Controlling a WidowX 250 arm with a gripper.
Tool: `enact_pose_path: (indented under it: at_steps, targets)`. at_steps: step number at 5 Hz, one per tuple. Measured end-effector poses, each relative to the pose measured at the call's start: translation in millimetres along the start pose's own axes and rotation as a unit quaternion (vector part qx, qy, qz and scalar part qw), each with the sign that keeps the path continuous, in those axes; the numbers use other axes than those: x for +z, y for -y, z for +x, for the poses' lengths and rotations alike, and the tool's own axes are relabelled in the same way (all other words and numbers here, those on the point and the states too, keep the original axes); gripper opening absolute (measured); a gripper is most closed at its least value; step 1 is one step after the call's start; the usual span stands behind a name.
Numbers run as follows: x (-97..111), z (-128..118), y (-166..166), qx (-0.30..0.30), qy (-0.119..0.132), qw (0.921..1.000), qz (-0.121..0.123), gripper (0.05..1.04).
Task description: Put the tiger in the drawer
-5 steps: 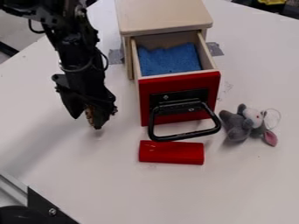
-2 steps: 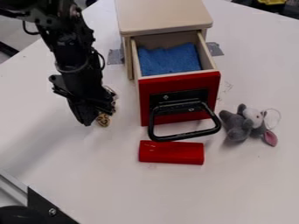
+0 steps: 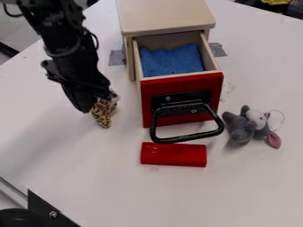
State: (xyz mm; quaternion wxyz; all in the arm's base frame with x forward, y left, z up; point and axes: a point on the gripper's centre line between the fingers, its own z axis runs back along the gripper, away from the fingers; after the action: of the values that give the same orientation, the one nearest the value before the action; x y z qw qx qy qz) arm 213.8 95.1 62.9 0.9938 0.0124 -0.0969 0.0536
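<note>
Okay, looking at the black claw (image 3: 86, 103) hanging down left of the red-fronted drawer (image 3: 177, 82), right up by the spotted tiger (image 3: 103, 116). Not managing to tell open from shut at this angle, or a real grip on the toy from just being beside it. Seeing the tiger outside the drawer, above or on the tabletop (image 3: 118, 177), upper end partly hiding behind the claw. Finding the drawer sitting open in the wooden cabinet (image 3: 165, 17), with blue material (image 3: 172, 61) lying inside and a black handle (image 3: 188, 136) sticking out front. Also spotting a red block (image 3: 173, 155) lying near the handle, plus a gray plush (image 3: 239, 131) over on the right.
</note>
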Motion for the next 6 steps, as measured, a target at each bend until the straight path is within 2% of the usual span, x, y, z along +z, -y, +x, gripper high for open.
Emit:
enact_pose_path:
  at_steps: [1, 2, 3, 4, 5, 6]
  targets:
    - [9.8, 7.8, -0.8, 0.002, 0.007, 1.0, -0.003, 0.193]
    - [0.8, 12.3, -5.7, 0.004, -0.007, 1.0, 0.0, 0.439]
    - [-17.7, 16.3, -11.4, 0.011, -0.014, 0.9998, 0.004, 0.763]
    - [-28.8, 24.9, -17.1, 0.025, -0.017, 0.9996, 0.002, 0.995]
    - [-38.5, 28.4, -24.6, 0.048, -0.022, 0.9986, -0.004, 0.965]
    - [-39.6, 28.7, -27.8, 0.066, -0.018, 0.9977, -0.003, 0.688]
